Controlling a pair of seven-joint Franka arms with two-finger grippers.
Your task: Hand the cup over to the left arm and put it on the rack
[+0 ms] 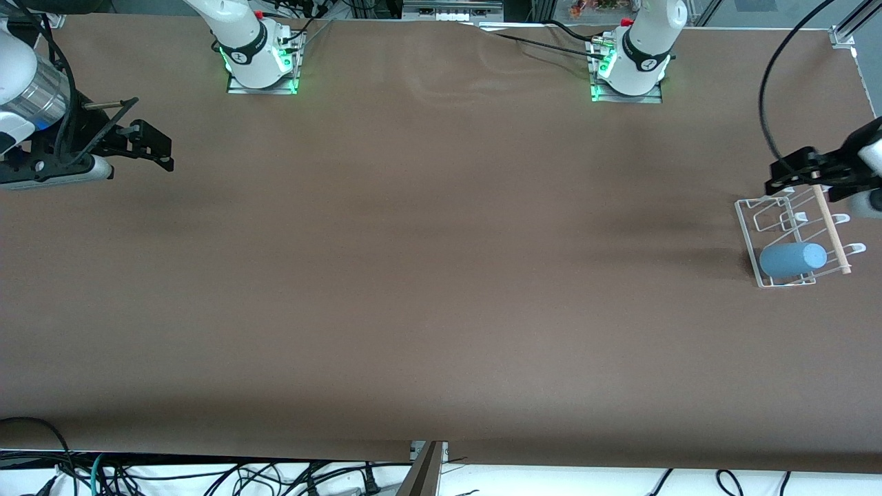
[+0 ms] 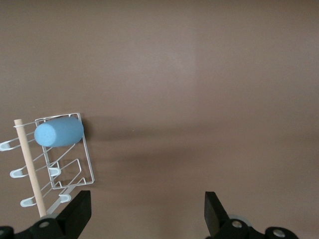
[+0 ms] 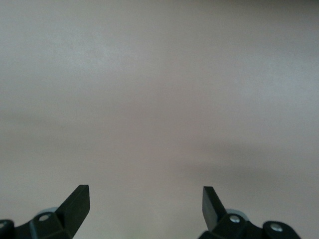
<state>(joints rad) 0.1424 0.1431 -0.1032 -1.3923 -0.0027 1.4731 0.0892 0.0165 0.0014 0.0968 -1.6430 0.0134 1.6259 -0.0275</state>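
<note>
We see the left gripper point(image 1: 792, 176) wide open, empty, over the rack point(image 1: 747, 227). The cup point(image 1: 792, 260) lies on its side in the rack at six o'clock, its long axis pointing across toward three o'clock. The right gripper point(image 1: 155, 148) waits open, well apart.

Cup point(image 1: 792, 260) lies on rack point(image 1: 751, 234), near left arm's end.

Both arms white with black joint rings, green lights at bases. Left arm point(image 1: 644, 48): red button, black cables. Grippers black; left gripper near thin rod frame.
</note>
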